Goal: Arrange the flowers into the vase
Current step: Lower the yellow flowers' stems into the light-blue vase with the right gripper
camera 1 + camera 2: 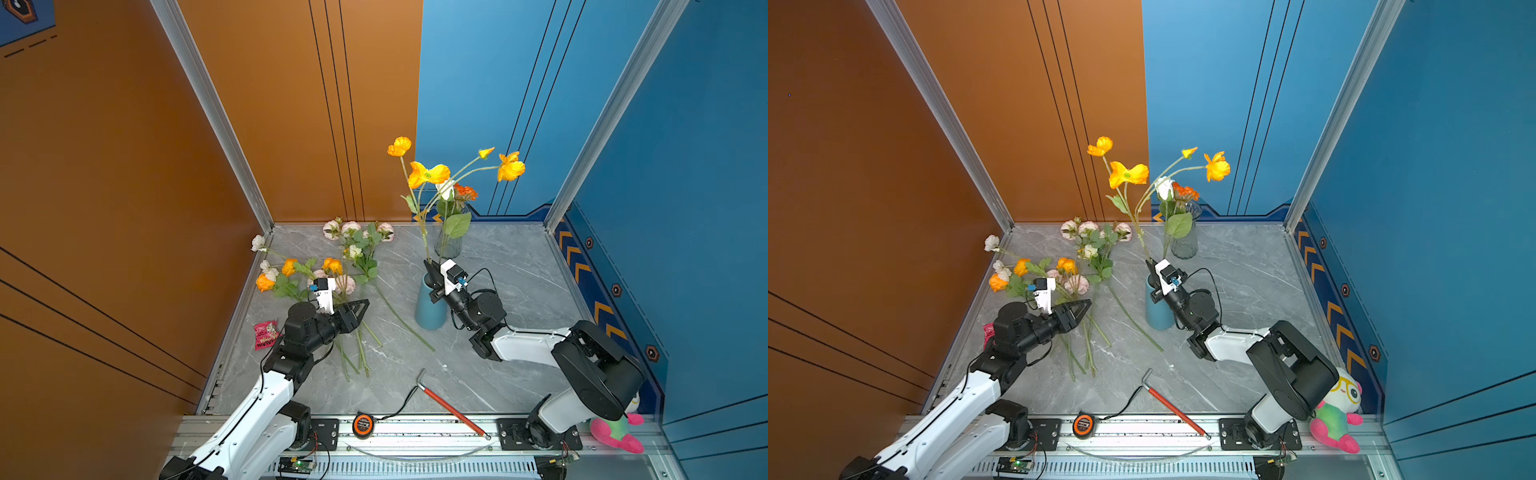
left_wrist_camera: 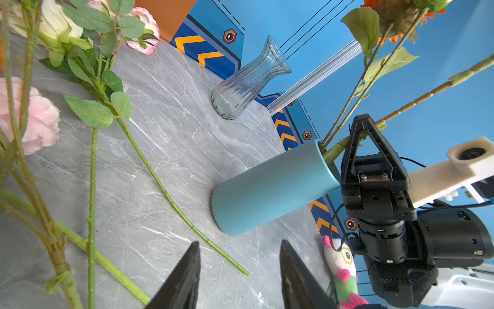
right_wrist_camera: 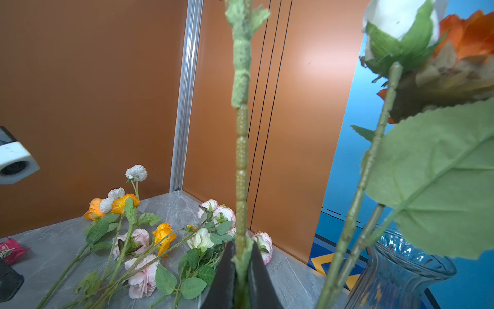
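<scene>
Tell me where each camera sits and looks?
Top views: high above, looking down at the table; both arms show.
Left wrist: on the left arm, facing the blue vase; its open claw and the right claw show.
Right wrist: on the right arm, facing the orange wall; its claw pinches a stem.
Shared: both wrists see the glass vase.

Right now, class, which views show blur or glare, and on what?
Right wrist view: the close stem and big leaf are soft, and a glare patch sits on the orange wall; left wrist view: pink bloom slightly soft; both top views: sharp, evenly lit.
</scene>
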Tool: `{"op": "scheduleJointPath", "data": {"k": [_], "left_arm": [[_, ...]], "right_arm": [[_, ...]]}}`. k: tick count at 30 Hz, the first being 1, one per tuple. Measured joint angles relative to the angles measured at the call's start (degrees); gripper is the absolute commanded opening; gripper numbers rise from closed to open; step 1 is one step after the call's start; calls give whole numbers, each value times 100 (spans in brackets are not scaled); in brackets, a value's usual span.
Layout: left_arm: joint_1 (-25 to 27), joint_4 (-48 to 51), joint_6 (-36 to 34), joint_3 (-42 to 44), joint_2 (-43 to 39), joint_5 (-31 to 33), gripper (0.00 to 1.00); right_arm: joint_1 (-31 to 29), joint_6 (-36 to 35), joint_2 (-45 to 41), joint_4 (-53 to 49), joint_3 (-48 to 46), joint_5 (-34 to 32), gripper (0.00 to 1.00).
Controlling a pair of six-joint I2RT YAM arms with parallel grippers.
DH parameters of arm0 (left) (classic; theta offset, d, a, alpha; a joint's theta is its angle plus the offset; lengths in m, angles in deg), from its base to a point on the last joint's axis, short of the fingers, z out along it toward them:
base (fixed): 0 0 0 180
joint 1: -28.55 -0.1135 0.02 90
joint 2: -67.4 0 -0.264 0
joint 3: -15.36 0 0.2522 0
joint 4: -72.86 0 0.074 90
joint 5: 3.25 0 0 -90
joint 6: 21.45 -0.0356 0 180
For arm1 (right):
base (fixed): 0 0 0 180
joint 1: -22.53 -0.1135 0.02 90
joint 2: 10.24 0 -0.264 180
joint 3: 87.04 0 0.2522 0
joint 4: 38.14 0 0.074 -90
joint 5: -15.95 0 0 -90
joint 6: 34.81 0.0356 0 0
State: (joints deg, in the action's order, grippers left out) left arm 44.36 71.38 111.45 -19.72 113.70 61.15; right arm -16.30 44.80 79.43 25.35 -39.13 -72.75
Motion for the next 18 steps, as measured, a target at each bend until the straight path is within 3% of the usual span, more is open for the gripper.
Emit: {"op": "scheduleJointPath", "data": {"k": [3,14,18], "left_arm": [[0,0,0,0,26,0,48],[-7,-2,0,0,26,0,47],[-7,-2,0,0,26,2,48]], "right_arm": [[0,-17,-37,-24,-26,2,25],[-20,-35,-505,-363,-129,2,29],[-87,-90,-732,-634,-129,-7,45]]}}
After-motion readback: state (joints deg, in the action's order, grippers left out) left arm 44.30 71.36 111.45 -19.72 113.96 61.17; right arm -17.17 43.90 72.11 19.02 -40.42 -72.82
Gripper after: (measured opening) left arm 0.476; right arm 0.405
